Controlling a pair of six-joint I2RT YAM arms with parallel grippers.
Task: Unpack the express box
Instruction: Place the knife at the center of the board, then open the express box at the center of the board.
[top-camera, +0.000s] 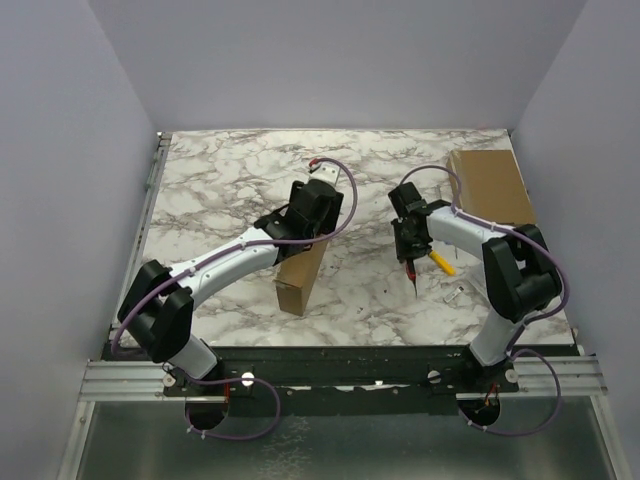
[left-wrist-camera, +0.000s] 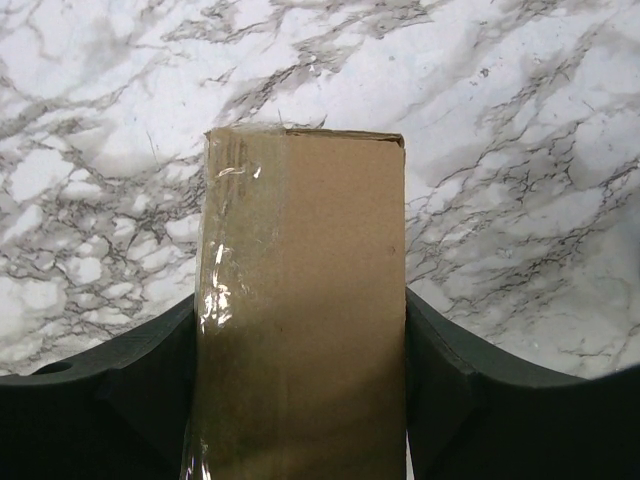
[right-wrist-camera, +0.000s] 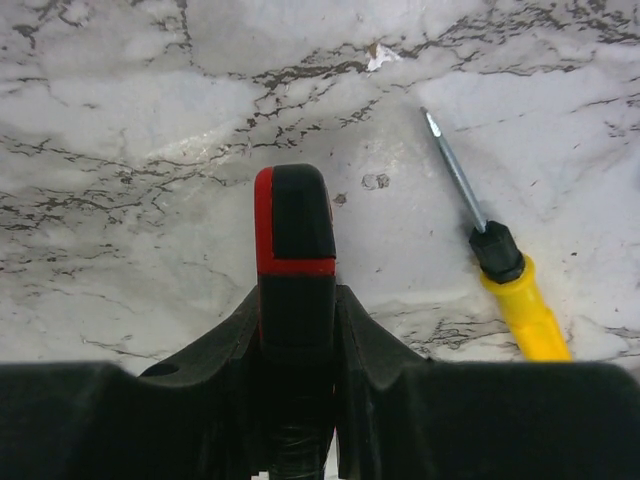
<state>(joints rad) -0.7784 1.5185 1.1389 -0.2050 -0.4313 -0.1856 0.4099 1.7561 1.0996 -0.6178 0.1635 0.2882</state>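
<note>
Brown cardboard express box (top-camera: 303, 272), taped down one edge, stands on the white marble table (top-camera: 230, 180) near the arm bases, clamped across its width by the left claw (left-wrist-camera: 300, 310). Beside it, the right claw (right-wrist-camera: 297, 300) is pinched narrowly on a black-and-red tool handle (right-wrist-camera: 295, 220), with a yellow-handled screwdriver (right-wrist-camera: 510, 280) lying close by. A flat brown cardboard piece (top-camera: 490, 185) lies at the far right.

The box (left-wrist-camera: 300, 320) is cut off below; a tiny, possibly metal piece (top-camera: 458, 292) is unidentifiable

Brown cardboard express box (top-camera: 300, 280), clear tape down one edge, stands on end, sealed, toward 7 o'clock of the table (top-camera: 220, 180) centre.
</note>
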